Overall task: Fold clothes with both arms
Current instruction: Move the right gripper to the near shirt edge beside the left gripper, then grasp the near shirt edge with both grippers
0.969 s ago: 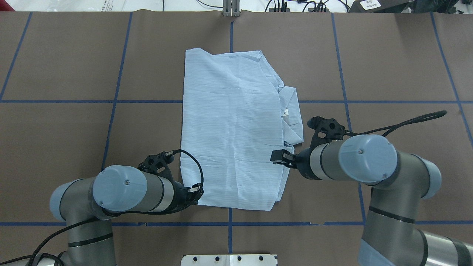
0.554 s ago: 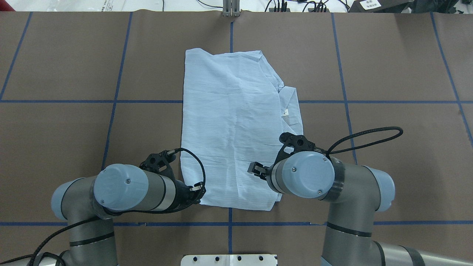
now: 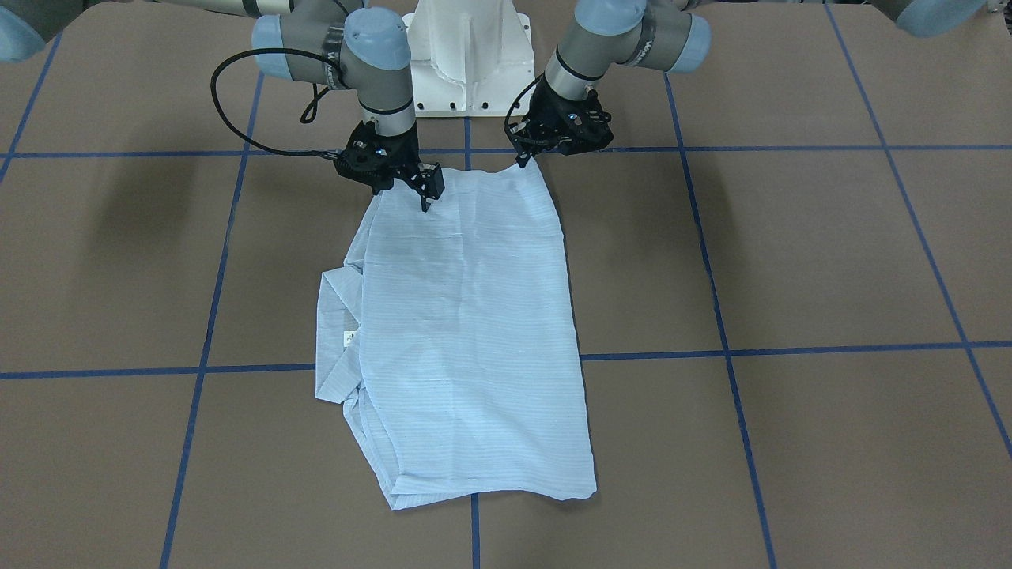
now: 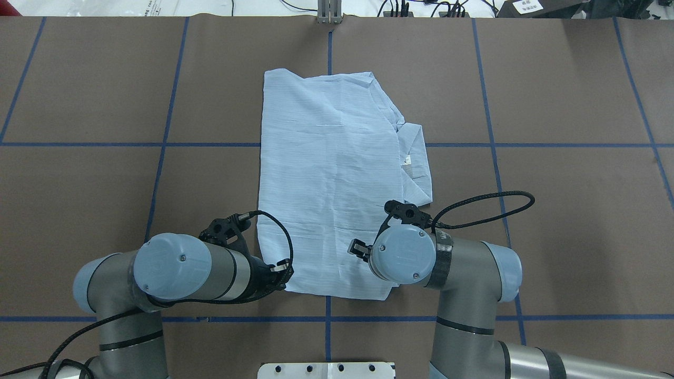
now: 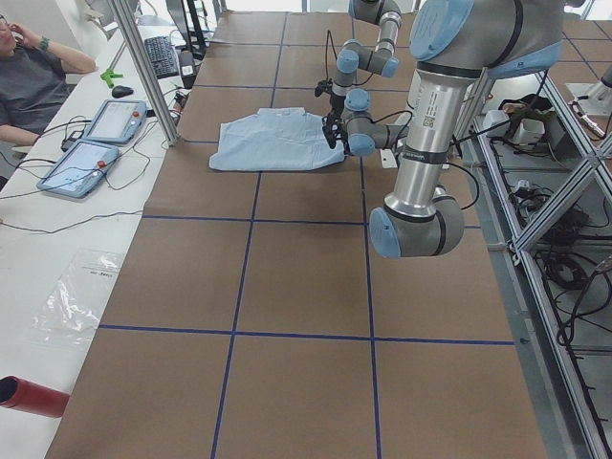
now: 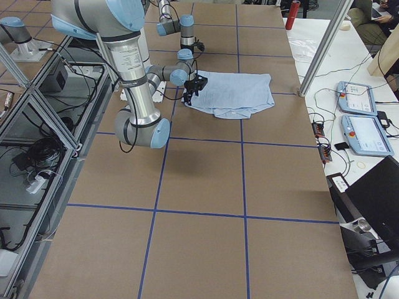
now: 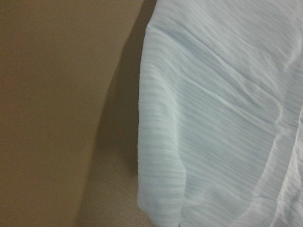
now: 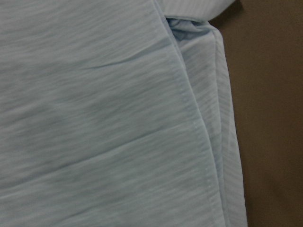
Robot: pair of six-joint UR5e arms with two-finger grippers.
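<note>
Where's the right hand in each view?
Front-facing: right hand upper left of centre, over the shirt at its robot-side edge.
Overhead: hand lower centre, mostly under its arm.
Exterior left: hand far, top centre.
Exterior right: hand upper centre, fairly far.
Left wrist: not in it.
Right wrist: not in it.
Landmark: the shirt, in every view.

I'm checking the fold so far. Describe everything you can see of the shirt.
The shirt is thin, pale blue, finely striped fabric, folded into a long rectangle lying flat on the brown table, lightly creased. Its collar, with a small white label, sticks out from under the top layer on the robot's right side. The left gripper sits at its near left corner and the right gripper is above the near right part, open; whether the left one grips the cloth cannot be told.
</note>
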